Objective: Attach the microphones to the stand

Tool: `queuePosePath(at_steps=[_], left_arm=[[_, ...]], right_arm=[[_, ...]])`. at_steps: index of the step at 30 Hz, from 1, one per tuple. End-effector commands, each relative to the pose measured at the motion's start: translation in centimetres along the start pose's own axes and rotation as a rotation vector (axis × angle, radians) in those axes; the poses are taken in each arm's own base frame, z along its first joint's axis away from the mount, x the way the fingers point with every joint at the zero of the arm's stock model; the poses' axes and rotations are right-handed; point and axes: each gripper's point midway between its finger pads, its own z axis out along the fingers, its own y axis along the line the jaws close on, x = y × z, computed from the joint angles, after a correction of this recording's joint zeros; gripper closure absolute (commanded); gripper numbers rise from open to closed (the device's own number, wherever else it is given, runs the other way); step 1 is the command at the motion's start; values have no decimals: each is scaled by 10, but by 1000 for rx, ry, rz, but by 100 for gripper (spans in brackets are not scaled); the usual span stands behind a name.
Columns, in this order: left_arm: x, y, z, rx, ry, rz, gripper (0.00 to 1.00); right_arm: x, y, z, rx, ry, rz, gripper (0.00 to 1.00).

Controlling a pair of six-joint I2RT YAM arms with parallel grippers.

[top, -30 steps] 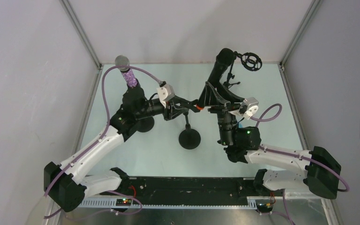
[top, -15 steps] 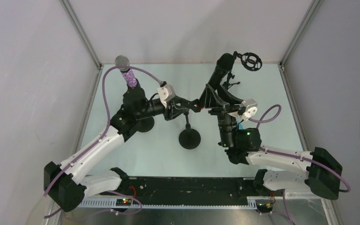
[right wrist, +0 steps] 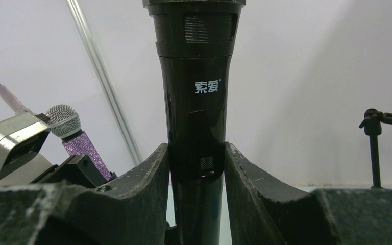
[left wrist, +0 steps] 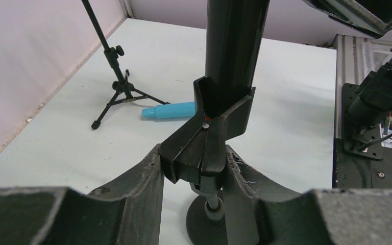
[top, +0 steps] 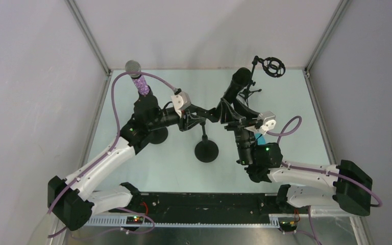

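The stiff, likely slippery black mic (right wrist: pixel 194 102) is gripped low down by the right jaws; the clip (left wrist: pixel 212 140) by the left jaws.

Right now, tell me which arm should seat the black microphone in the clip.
Right. The right gripper is shut on the black microphone, whose lower end is in the clip; the left gripper is clamped on that clip.

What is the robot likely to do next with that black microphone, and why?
Probably the right gripper will push the black microphone a little deeper into the clip. The microphone sits only shallowly in the clip's open mouth, and the left gripper clamps the clip from both sides, apparently to steady it for that push.
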Motion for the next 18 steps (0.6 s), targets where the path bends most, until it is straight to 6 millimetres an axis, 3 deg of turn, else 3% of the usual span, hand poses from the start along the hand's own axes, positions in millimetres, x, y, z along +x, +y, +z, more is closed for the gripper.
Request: queuePosePath(at_steps=[1, 18], left_arm=[[-3, 8, 0, -43, -6, 18, 100], [-6, 9, 0, -45, -13, 26, 100]], right_arm=[[16, 11, -8, -22, 41, 28, 100], [34, 10, -21, 33, 95, 80, 100]])
